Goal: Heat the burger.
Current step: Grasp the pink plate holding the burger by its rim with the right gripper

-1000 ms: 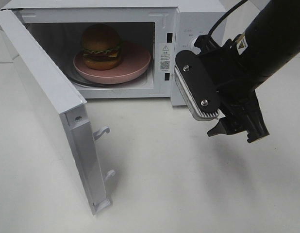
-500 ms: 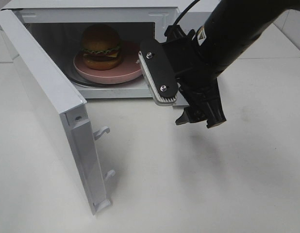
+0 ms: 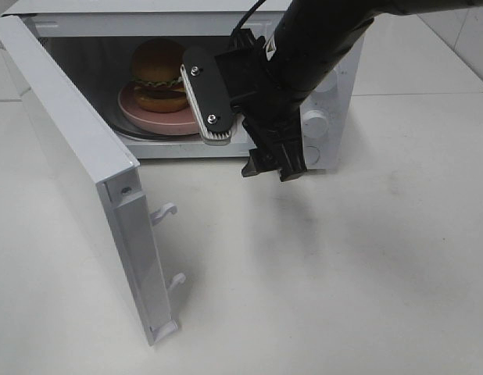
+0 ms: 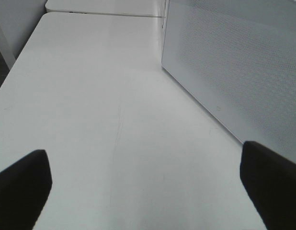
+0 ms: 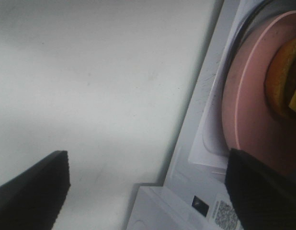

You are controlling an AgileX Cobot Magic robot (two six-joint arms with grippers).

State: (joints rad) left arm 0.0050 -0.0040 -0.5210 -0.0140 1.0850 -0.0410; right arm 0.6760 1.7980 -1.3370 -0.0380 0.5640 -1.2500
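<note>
The burger point(image 3: 159, 70) sits on a round pink plate point(image 3: 148, 119) inside the open white microwave point(image 3: 327, 94). Its door point(image 3: 77, 156) stands swung out to the left. My right gripper point(image 3: 271, 166) hangs open and empty just in front of the right part of the oven opening, pointing down at the table. The arm hides the right part of the plate. In the right wrist view the gripper point(image 5: 148, 191) has its jaws wide apart, with the plate point(image 5: 253, 110) and an edge of the burger point(image 5: 282, 81) beyond. My left gripper point(image 4: 148, 191) is open and empty over bare table.
The white table point(image 3: 343, 273) spreads in front of and to the right of the microwave. Two latch hooks point(image 3: 165, 211) stick out of the door's edge. A control knob point(image 3: 313, 121) shows beside my right arm. A perforated white microwave panel point(image 4: 234, 62) fills the left wrist view's side.
My right arm has swung left across the microwave's front, from before the control panel to before the oven opening. Burger, plate and door have not moved.
</note>
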